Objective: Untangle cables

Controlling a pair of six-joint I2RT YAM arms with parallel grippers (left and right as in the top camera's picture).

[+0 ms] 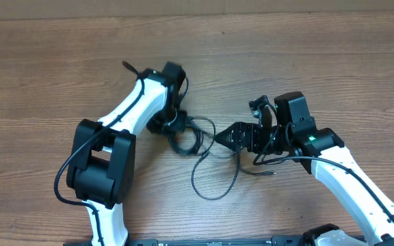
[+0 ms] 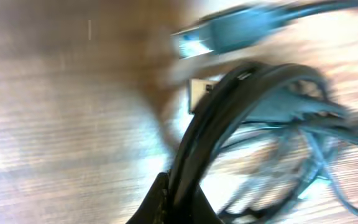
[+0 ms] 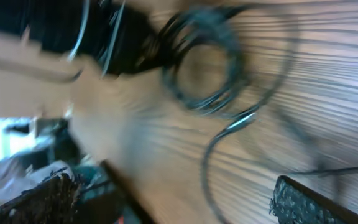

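Observation:
The cables lie as a small black coil at mid-table, with one loose strand looping toward the front. My left gripper is down at the coil's left side. In the left wrist view it is shut on a thick run of the coiled cables, and a plug lies beyond. My right gripper points left, just right of the coil, and is open. In the blurred right wrist view the coil lies ahead of the open right gripper, with nothing between its fingers.
Bare wooden tabletop surrounds the cables. The left arm's white link slants across the left half of the table. The right arm's thicker black wiring hangs close behind its gripper.

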